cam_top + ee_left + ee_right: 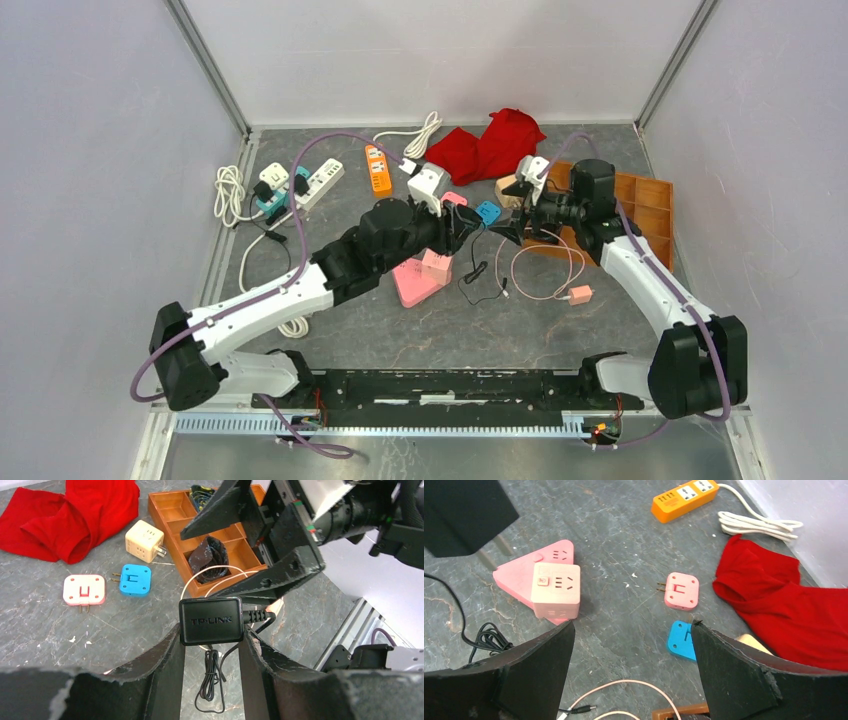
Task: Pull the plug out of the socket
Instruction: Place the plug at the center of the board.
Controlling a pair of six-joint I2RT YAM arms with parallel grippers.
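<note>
On the gray surface [480, 330], close to the arms, sits a pink socket block [556, 590]. It rests on top of a flat pink triangle socket [519, 572].

Just above and beside them hangs the black plug [211, 620]. The left pincer [211, 630] is clamped on it, with one finger pressed on each side. The plug's metal pins are bare and are not in any socket. It is up in the air, apart from the pink block. Its black cord [210, 685] hangs down and lies in a small bundle on the surface.

The right pincer [633, 627] faces the left one, very near the plug. Its fingers are spread wide apart and hold nothing. A thin pink cable [545, 270] lies looped below it.

A bit farther off lie a small pink adapter [681, 591] and a small blue adapter [680, 641], close together. A cream cube adapter [144, 541] sits past them, beside an orange tray [650, 195] with many little boxes in it.

Farther back lies a crumpled red cloth [784, 600]. An orange power strip [684, 495] with a white cord [754, 522] lies near the back wall. A white power strip [318, 180] lies to its left.
</note>
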